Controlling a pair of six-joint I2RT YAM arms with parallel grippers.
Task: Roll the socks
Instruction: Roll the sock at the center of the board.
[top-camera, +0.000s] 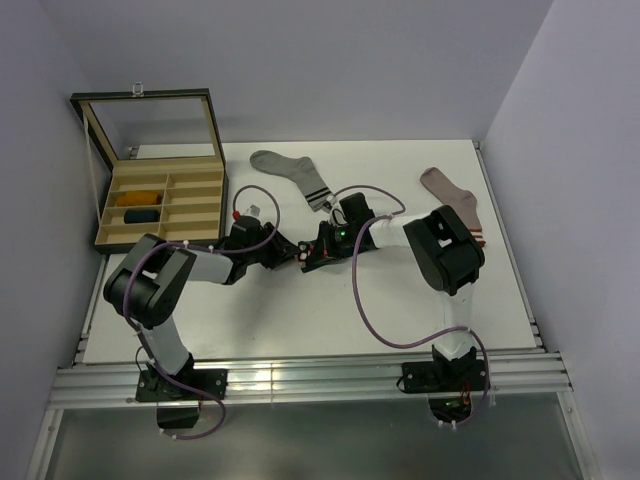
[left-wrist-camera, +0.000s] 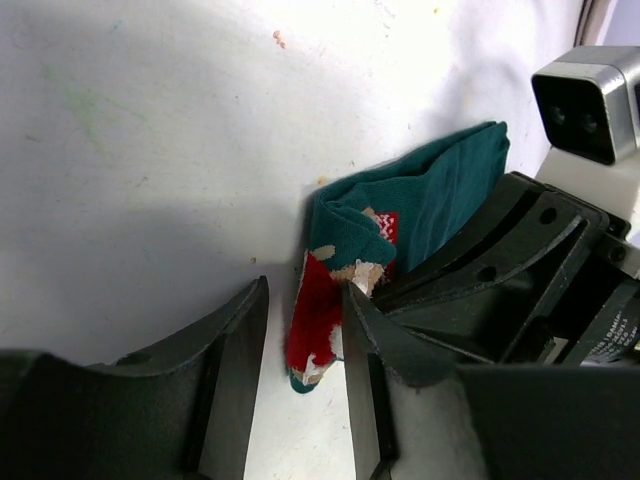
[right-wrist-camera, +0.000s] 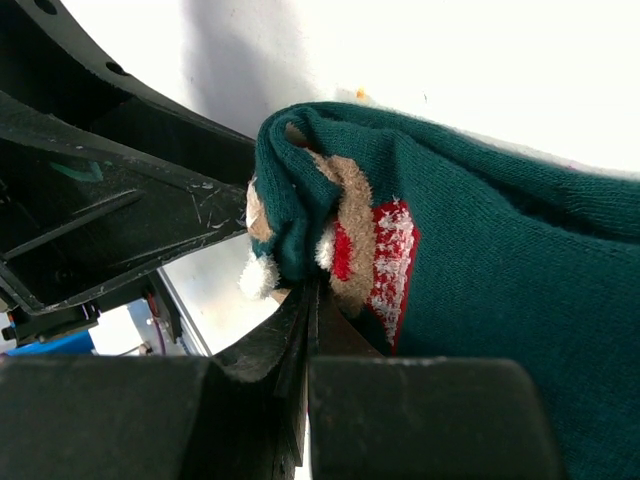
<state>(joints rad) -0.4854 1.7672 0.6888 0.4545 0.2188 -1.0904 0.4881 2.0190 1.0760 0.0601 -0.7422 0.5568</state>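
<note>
On the white counter (top-camera: 300, 320) in front of me, the largest thing is the box (top-camera: 145, 96) at the far left, with its lid standing up. In its compartments lie a mustard-orange sock (top-camera: 143, 196) and, in the next one toward me, a navy sock (top-camera: 140, 214), each a small compact shape.

A grey sock (top-camera: 290, 172) lies flat toward the back, near the middle. A pinkish sock (top-camera: 455, 200) lies at the far right, well apart from it.

The teal sock (left-wrist-camera: 430, 205) is in the middle of the counter between my two end effectors. It is folded over, with its red, white and beige figure at the folded end.

My left end effector (left-wrist-camera: 303, 300) is partly open. Its fingers stand on either side of that red end without clamping it, and the cloth touches one finger only.

My right end effector (right-wrist-camera: 308, 295) has its jaws closed together, with the tips against the fold. I cannot tell whether any cloth is caught between them.
</note>
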